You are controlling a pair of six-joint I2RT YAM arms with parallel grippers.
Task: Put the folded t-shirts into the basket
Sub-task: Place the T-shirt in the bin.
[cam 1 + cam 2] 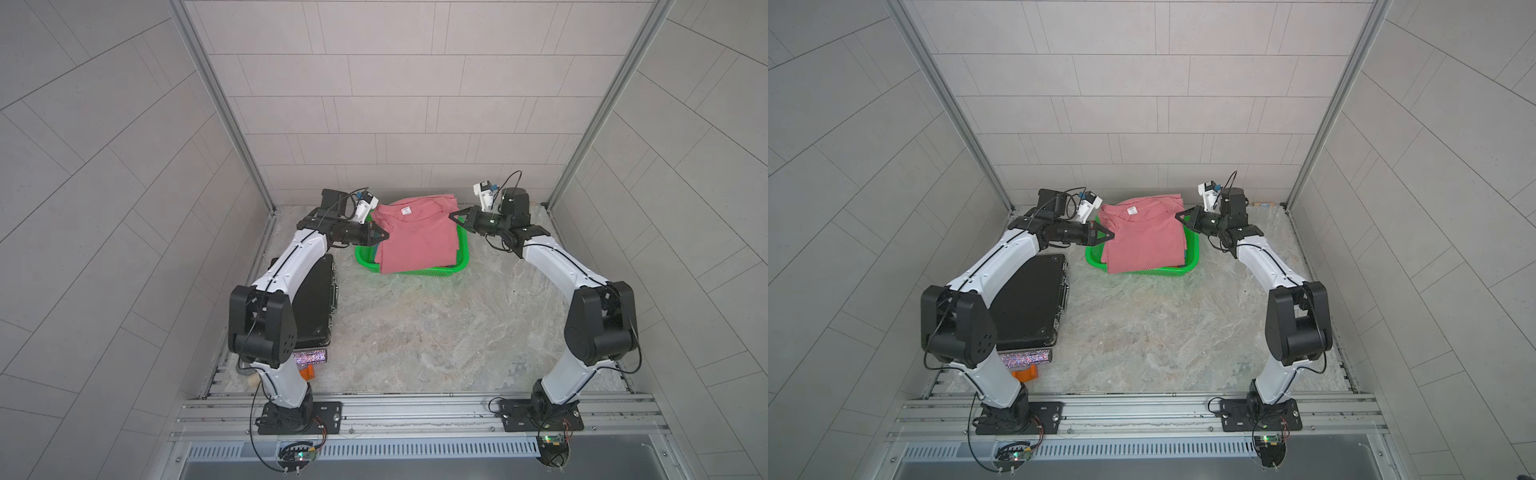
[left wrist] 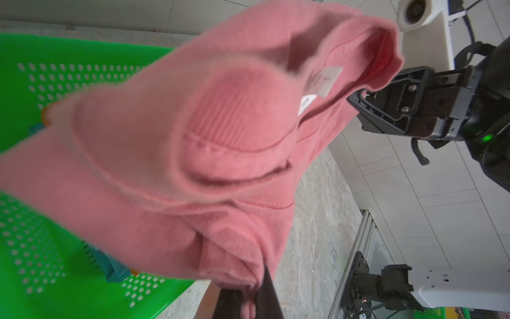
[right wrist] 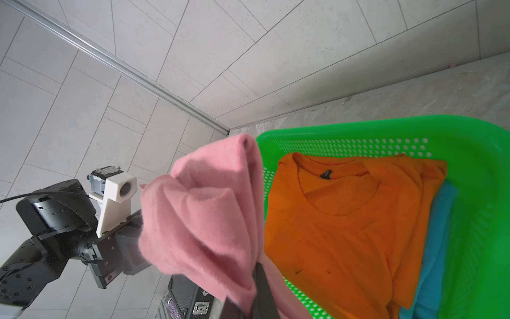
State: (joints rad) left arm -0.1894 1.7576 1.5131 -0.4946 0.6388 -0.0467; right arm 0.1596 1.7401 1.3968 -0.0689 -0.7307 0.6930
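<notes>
In both top views the green basket (image 1: 419, 272) stands on the surface (image 1: 415, 332) just above mid-frame. The pink t-shirt (image 1: 415, 241) hangs spread directly over it, collar toward the frame's top and hem toward its bottom, above the orange t-shirt (image 3: 345, 221) and blue t-shirt (image 3: 436, 248) inside. The left tool (image 1: 385, 236) and right tool (image 1: 452, 216) flank it, each pinched shut on an edge. Straight down looks the way.

Matt cloth pink tee (image 1: 415, 237), glossy plastic basket (image 1: 419, 273)
</notes>
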